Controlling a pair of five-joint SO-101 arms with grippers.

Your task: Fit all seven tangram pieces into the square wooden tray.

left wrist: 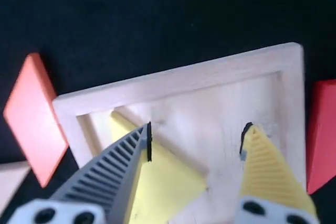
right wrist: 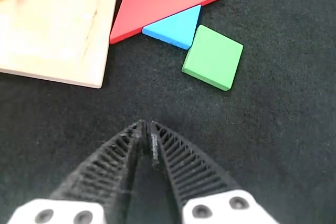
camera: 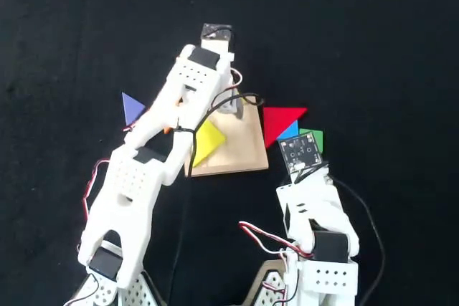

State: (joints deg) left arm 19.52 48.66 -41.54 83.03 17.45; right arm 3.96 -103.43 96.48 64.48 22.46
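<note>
From above, the square wooden tray (camera: 242,152) lies at the middle of the black desk (camera: 387,55), slightly turned, with a yellow triangle (camera: 208,141) in its left part. The red triangle (camera: 281,121) sits just right of the tray, its long edge running diagonally; the blue triangle (camera: 289,132) lies against that edge, with the green square (camera: 313,137) beside it. A violet-blue triangle (camera: 132,107) lies well left. The left arm (camera: 165,123) stretches over the tray. In the left wrist view, the left jaws stand wide apart over the tray floor, holding nothing, one tip above the yellow triangle; an orange parallelogram (left wrist: 31,114) lies outside the rim. In the right wrist view, the right jaws are pressed together, empty, above bare desk near the green square.
</note>
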